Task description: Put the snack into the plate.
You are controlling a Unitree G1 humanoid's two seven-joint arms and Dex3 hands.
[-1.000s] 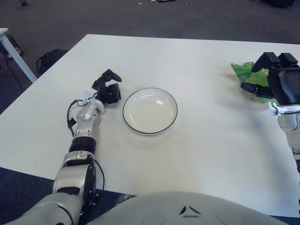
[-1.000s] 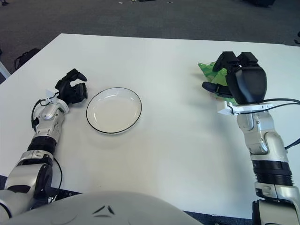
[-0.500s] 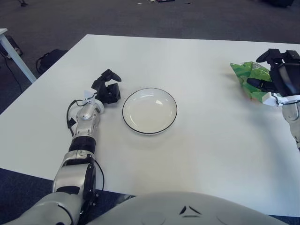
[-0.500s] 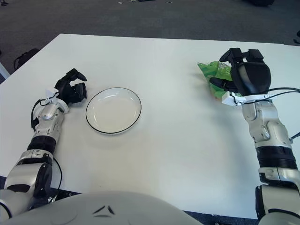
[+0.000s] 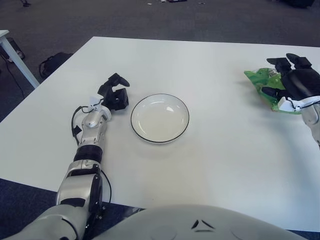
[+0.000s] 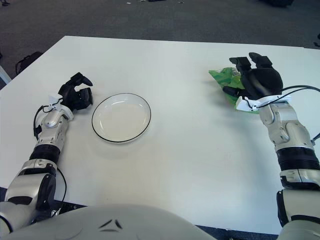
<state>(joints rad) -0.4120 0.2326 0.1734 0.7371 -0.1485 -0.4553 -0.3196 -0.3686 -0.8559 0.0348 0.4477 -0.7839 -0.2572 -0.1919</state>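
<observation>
1. In the left eye view, the right hand [image 5: 295,82] is hovering over the green snack bag [image 5: 262,81] at the far right of the white table [image 5: 210,150], its fingers spread above the bag's right part and not yet closing on it, so it is holding nothing. The bag is lying flat on the table, well apart from the plate [image 5: 160,118], which is sitting empty near the table's middle. The left hand [image 5: 114,95] is showing just left of the plate, fingers loosely curled around nothing.

2. In the right eye view, the right hand [image 6: 257,77] is covering the bag's [image 6: 222,79] right end, thumb reaching toward its near edge. I judge the reach-and-grasp step to be in hand; the next move is calling for lowering and closing the fingers on the crinkly bag, then carrying it leftward across to the plate [image 6: 121,117].
</observation>
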